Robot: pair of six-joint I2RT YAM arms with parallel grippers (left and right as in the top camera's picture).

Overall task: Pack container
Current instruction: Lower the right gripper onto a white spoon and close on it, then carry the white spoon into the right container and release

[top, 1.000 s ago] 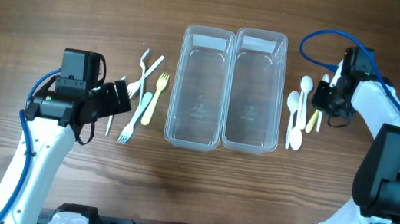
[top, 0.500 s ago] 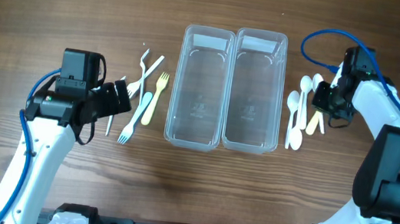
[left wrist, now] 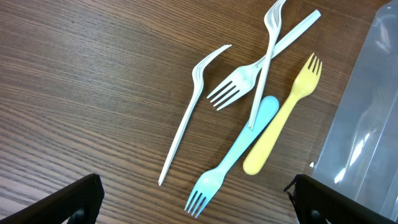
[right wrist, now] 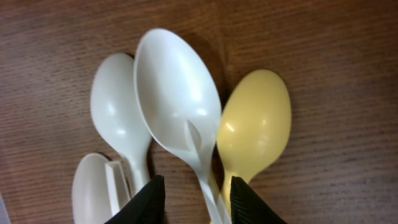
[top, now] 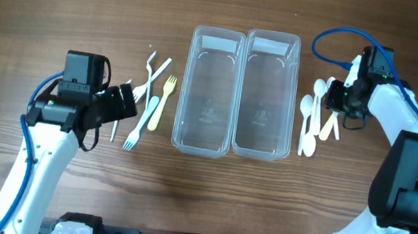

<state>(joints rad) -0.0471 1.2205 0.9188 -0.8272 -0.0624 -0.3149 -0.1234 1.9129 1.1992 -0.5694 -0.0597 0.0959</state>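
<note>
The left container (top: 189, 90) and right container (top: 289, 95), both clear, stand side by side mid-table, with all the cutlery outside them. The left gripper (left wrist: 199, 202) hangs wide apart above the forks (top: 150, 103). The right gripper (right wrist: 196, 202) is parted, straddling the white spoon (right wrist: 174, 93) by its handle.

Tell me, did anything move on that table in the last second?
The right hand crept slightly toward the far edge of the table, above the spoons. It is open, with the handle of the large white spoon between its fingers. Nothing was grabbed or released. The left hand, the forks and both containers stayed put.
</note>
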